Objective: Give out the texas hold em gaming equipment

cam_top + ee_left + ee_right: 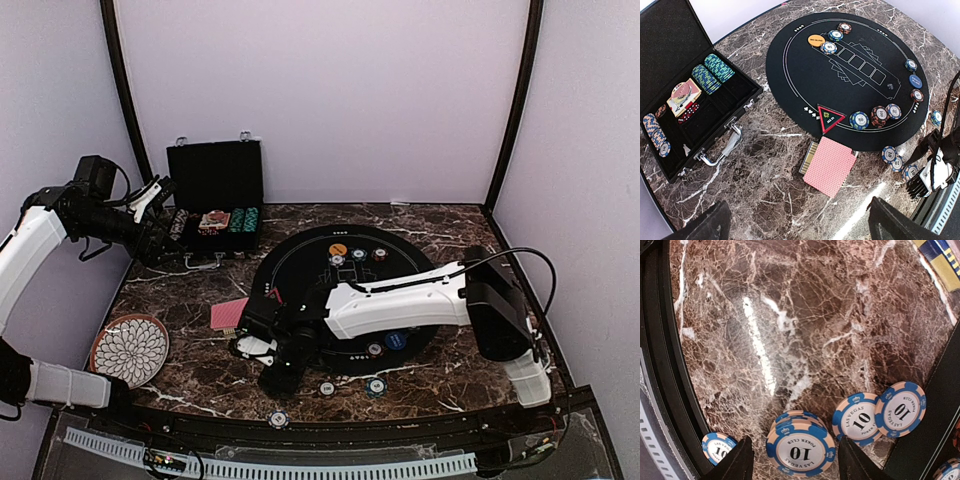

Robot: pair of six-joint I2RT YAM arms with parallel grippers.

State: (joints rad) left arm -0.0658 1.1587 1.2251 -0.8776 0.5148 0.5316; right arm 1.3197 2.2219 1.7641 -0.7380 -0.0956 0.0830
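My right gripper [278, 378] hangs low over the marble at the near edge, jaws open. A short stack of blue "10" poker chips [800, 447] sits between its fingers, with small gaps on both sides. Two single blue chips [860, 417] lie beside the stack and another [717, 447] lies by the rail. My left gripper [155, 205] is open and empty, high up near the case. A red-backed card stack [830, 165] lies just off the black round mat [300, 250]. On the mat are a triangle marker [831, 117], an orange button [816, 40], a blue button [915, 80] and chips [879, 116].
The black hinged case [215, 180] stands open at the back left with chip stacks [712, 72] and a card deck inside. A flower-patterned plate [129, 350] sits at the front left. A raised black rail [655, 365] runs along the near edge.
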